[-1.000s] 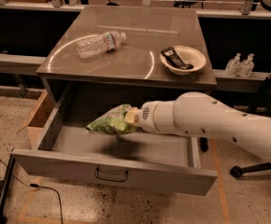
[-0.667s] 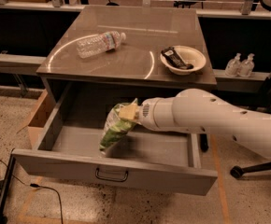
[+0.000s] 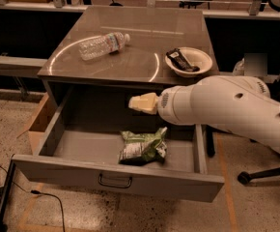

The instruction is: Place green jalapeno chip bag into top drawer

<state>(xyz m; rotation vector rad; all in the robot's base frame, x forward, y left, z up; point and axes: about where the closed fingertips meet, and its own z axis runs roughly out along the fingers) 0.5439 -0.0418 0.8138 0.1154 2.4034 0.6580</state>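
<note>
The green jalapeno chip bag lies flat on the floor of the top drawer, right of centre and near the front panel. The drawer is pulled fully open, and its small dark handle is at the centre of the grey front. My gripper, with cream-coloured fingers on a white arm, hangs over the drawer's back half, above the bag and apart from it. It is open and holds nothing.
On the cabinet top lie a clear plastic bottle on its side and a white bowl holding a dark packet. A cardboard box stands left of the drawer. A black cable runs on the floor.
The gripper has let go of the chip bag, which dropped onto the drawer floor. The gripper has risen and pulled back slightly to the right.
</note>
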